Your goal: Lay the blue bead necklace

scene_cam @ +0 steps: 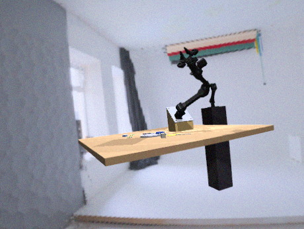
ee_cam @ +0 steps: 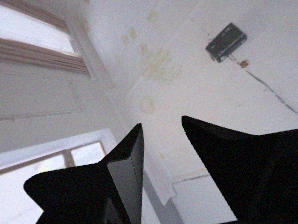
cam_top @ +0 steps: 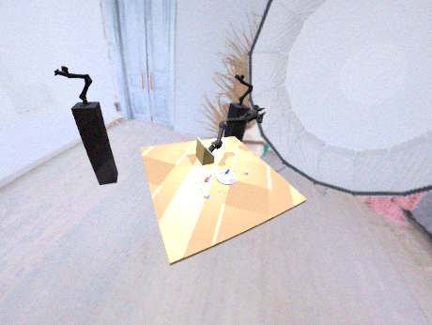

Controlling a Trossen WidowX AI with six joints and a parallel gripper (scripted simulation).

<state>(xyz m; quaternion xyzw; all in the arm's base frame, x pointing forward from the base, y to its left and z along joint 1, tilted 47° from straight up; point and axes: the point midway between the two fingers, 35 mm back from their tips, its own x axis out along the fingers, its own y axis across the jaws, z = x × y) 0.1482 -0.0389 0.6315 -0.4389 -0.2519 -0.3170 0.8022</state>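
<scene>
The round bead board [cam_top: 227, 182] [scene_cam: 147, 135] is a small pale disc lying on the table. The blue necklace [cam_top: 227, 172] [scene_cam: 160, 133] shows as a small blue heap at the board's back part; whether any of it lies in the groove is too small to tell. My gripper [cam_top: 263, 115] [scene_cam: 183, 49] [ee_cam: 161, 123] is raised high above the table, far from the board, with its fingers pointing upward. It is partly open, with nothing between the fingertips. The wrist view shows only walls and ceiling behind the fingers, so neither board nor necklace is in it.
A small grey block [cam_top: 246, 172] [scene_cam: 162, 136] stands near the board. A red piece [cam_top: 207, 178] and a small blue piece [cam_top: 206, 195] [scene_cam: 124, 136] lie on the table [cam_top: 244, 202]. The wedge-shaped mount [cam_top: 205, 154] [scene_cam: 182, 126] is at my arm's base. Black pillars [cam_top: 95, 146] [scene_cam: 219, 165] stand beyond the table.
</scene>
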